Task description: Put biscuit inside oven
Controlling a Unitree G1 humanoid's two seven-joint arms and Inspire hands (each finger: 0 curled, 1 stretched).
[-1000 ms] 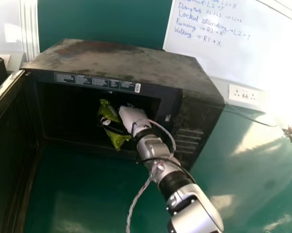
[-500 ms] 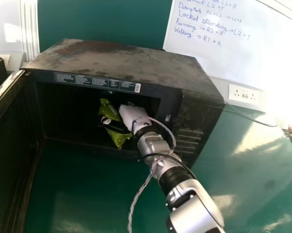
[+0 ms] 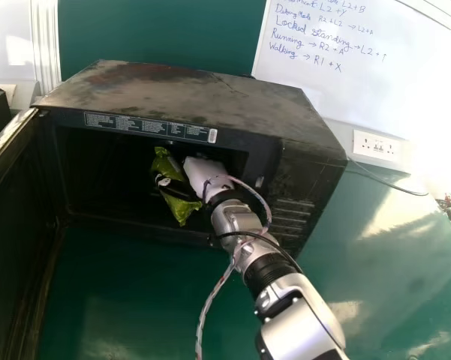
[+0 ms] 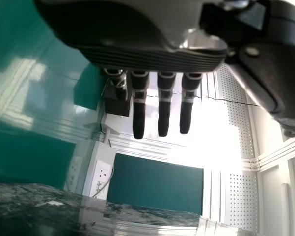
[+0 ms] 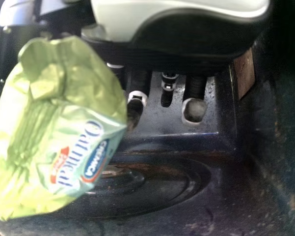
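In the head view my right hand (image 3: 204,174) is inside the oven (image 3: 187,90), near the right side of its opening. A green biscuit packet (image 3: 178,208) hangs tilted at its left, with a dark finger across the middle. The right wrist view has the packet (image 5: 54,132) at the thumb side of my right hand (image 5: 186,24), held above the oven floor; part of the grip is behind the wrapper. My left hand (image 4: 137,39), in the left wrist view, is away from the oven with straight fingers and nothing held.
The oven door (image 3: 11,247) stands swung out at the left. A round recessed plate (image 5: 152,184) lies on the oven floor. The green table (image 3: 142,300) stretches in front, and a wall socket (image 3: 378,147) with a cable is at the right.
The packet has risen slightly and gone a little deeper into the oven with my right hand, its lower end swinging a bit. The oven and its door have kept still.
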